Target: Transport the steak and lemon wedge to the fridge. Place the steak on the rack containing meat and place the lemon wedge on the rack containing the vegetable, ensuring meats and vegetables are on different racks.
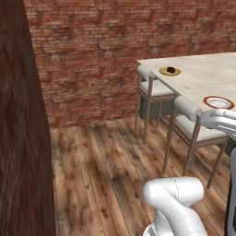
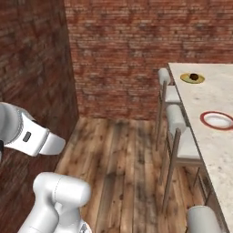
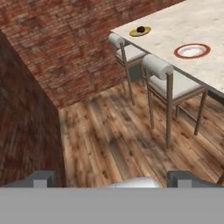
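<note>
Take the tabletop (image 1: 203, 76) as your landmark. On it, at the far end near the brick wall (image 1: 115, 41), you have a small plate (image 1: 169, 71) carrying the steak (image 1: 171, 69). A second, larger plate (image 1: 218, 102) lies on the tabletop nearer to you, well apart from the first. Three chairs (image 1: 154, 90) stand on the wooden floor (image 1: 106, 175) along the tabletop's left edge, one behind the other. The brick wall runs behind the tabletop's far end.

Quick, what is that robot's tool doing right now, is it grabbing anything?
Tool: open, jaws wide apart, holding nothing.
</note>
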Robot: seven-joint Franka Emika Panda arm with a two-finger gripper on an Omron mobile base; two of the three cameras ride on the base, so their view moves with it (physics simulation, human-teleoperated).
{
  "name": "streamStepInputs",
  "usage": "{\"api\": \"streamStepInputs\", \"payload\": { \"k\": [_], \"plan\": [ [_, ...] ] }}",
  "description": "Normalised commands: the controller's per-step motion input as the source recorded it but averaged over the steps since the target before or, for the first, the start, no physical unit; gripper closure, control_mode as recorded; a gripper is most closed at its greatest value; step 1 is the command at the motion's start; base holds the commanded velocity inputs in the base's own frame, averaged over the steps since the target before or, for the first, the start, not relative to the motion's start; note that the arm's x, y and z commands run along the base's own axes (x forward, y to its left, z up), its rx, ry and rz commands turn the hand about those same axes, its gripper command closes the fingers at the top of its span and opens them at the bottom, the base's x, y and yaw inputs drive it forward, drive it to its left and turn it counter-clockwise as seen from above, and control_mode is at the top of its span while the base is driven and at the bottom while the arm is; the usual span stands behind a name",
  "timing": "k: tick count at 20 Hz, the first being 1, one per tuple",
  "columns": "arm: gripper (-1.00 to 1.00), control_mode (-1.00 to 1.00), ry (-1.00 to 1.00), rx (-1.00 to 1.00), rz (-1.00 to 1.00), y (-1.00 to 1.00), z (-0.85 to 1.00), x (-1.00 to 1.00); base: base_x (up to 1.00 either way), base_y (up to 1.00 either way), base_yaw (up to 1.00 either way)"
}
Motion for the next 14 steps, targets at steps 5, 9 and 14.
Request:
{"api": "streamStepInputs", "payload": {
  "k": [5,9,14],
  "plan": [
    [-1.00,1.00,0.00,0.00,0.00,0.00,0.00,0.00,1.00,-0.04,0.00],
    [-1.00,1.00,0.00,0.00,0.00,0.00,0.00,0.00,1.00,0.00,0.00],
    [-1.00,1.00,0.00,0.00,0.00,0.00,0.00,0.00,1.00,-0.01,0.00]
  ]
}}
